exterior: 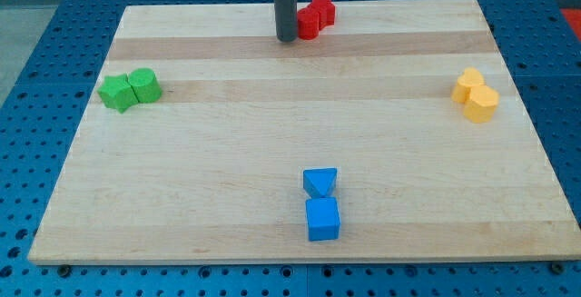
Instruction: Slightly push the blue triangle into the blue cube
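The blue triangle (320, 183) lies near the view's bottom centre of the wooden board. The blue cube (322, 219) sits directly below it, and the two touch or nearly touch. My tip (287, 38) is far away at the view's top centre, just left of the red blocks, well above the blue blocks in the view. The dark rod rises from it out of the view's top edge.
Two red blocks (316, 15) sit together at the top centre, right beside my tip. Two green blocks (131, 88) sit at the left. Two yellow blocks (477, 95) sit at the right. The board (182, 197) lies on a blue perforated table.
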{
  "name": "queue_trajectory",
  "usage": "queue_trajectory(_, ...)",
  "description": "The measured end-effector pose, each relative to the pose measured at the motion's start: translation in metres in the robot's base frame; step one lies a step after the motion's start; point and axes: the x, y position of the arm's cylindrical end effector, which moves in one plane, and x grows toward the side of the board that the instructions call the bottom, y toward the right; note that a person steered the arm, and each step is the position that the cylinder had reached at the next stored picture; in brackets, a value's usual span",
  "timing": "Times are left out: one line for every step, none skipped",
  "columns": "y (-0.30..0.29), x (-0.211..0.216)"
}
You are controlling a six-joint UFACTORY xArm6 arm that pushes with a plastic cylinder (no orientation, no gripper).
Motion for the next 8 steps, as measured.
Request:
queue_trajectory(0.000,0.025)
queue_trajectory(0.000,0.034)
queue_trajectory(0.000,0.036)
queue_trajectory(0.000,0.055)
queue_trajectory(0.000,0.070)
queue_trajectory(0.000,0.070)
queue_trajectory(0.012,0.079)
queue_trajectory(0.026,0.114)
